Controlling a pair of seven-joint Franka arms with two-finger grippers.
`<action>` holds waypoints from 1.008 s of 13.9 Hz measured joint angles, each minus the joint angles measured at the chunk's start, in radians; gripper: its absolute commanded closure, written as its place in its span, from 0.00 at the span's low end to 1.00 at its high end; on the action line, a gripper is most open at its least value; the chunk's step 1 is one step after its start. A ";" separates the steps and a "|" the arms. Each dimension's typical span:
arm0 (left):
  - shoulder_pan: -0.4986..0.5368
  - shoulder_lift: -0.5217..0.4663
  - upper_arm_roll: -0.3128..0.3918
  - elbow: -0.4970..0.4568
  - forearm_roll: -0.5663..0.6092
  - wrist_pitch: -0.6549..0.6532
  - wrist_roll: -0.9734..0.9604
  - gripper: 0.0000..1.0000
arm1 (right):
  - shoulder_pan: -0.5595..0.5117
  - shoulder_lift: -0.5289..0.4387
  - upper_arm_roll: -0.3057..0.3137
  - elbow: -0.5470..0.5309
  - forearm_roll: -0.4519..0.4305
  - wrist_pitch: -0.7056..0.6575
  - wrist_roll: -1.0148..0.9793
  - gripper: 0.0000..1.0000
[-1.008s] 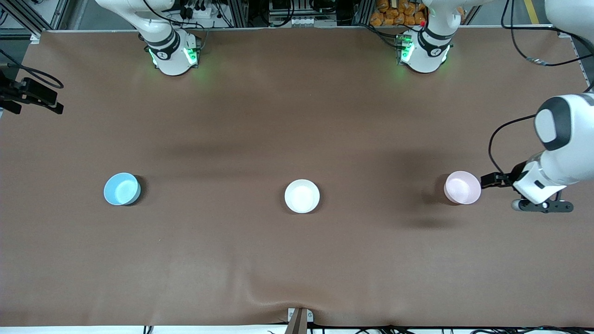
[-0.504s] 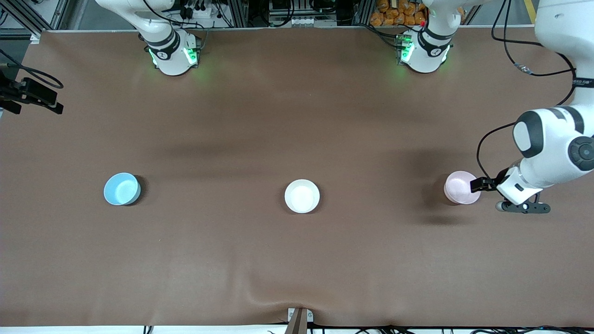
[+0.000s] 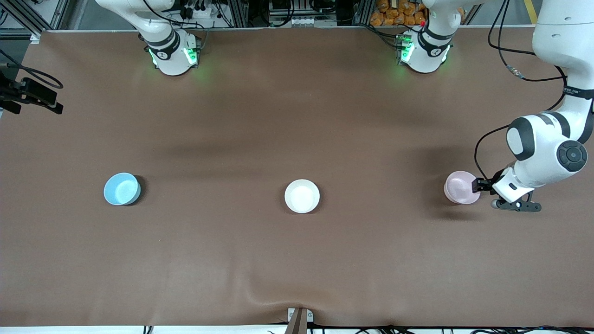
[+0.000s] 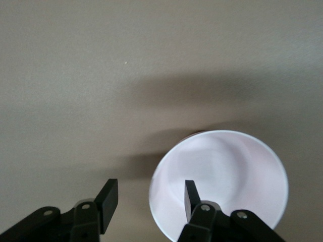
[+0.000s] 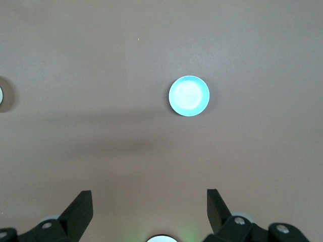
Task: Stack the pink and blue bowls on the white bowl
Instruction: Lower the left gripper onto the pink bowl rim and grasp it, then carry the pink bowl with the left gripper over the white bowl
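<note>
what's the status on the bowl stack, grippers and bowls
Left gripper open, straddling pink bowl rim. Right gripper open, high over table. Blue bowl, white bowl untouched, nothing between.

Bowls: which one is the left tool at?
The pink bowl, at the left arm's end of the table; the left tool straddles its rim. White bowl and blue bowl sit unattended.

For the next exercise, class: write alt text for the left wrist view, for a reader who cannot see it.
The left gripper is open and straddles the rim of the pink bowl, one finger inside the bowl and the other outside it over the brown table. The bowl sits upright and looks empty, with dark shadows beside it.
</note>
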 measured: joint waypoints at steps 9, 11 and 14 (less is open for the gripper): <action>0.000 0.037 -0.005 -0.011 0.000 0.063 0.001 1.00 | -0.001 0.000 0.000 0.000 0.000 0.000 0.000 0.00; 0.000 0.030 -0.016 -0.010 0.000 0.065 0.001 1.00 | -0.001 0.000 0.000 0.000 0.000 0.000 0.000 0.00; 0.001 0.022 -0.033 -0.002 -0.009 0.063 0.000 1.00 | -0.002 0.000 -0.001 0.000 0.000 0.000 0.000 0.00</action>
